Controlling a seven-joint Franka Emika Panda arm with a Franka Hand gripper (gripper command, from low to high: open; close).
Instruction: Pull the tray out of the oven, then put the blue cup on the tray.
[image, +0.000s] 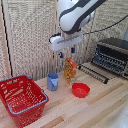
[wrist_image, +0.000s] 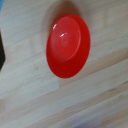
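The light-blue cup (image: 52, 81) stands upright on the wooden table, at the exterior view's left of an orange carton (image: 70, 70). The black and silver oven (image: 114, 54) sits at the exterior view's right, and its barred door (image: 93, 72) lies folded down onto the table. Dark bars show in the oven's opening (image: 107, 62), but I cannot make out the tray among them. My gripper (image: 66, 52) hangs well above the carton, open, with nothing between its fingers. It does not show in the wrist view.
A red bowl (image: 80, 90) rests on the table in front of the carton and shows in the wrist view (wrist_image: 68, 46). A red plastic basket (image: 22, 97) occupies the near corner at the exterior view's left. A slatted wall stands behind.
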